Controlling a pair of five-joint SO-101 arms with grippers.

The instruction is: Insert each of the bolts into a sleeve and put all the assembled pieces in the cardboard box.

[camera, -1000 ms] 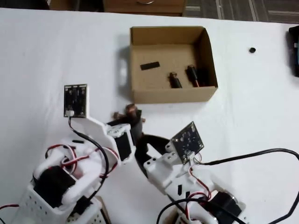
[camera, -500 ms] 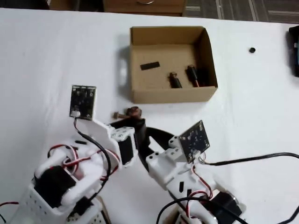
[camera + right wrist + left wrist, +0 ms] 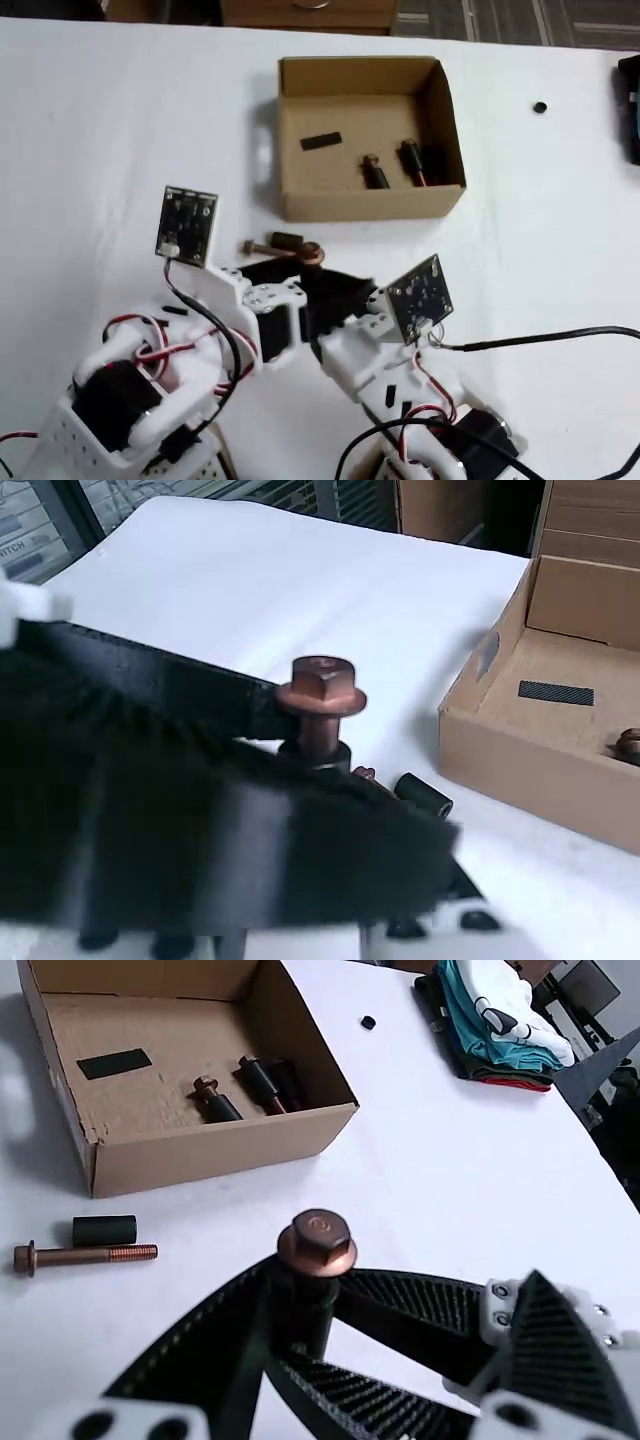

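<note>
High view: the cardboard box (image 3: 360, 205) holds two assembled pieces (image 3: 376, 173) and a black strip (image 3: 321, 141); any print on it is too small to read. Just in front of the box, a loose bolt (image 3: 258, 246) and a loose sleeve (image 3: 286, 238) lie on the table (image 3: 120, 120).

Left wrist view: the left gripper (image 3: 295, 1325) pinches the upright sleeve (image 3: 305, 1300), with the copper bolt (image 3: 317, 1240) seated in it.

Right wrist view: the right gripper (image 3: 330, 800) is close against that sleeve; I cannot tell whether it grips.
</note>
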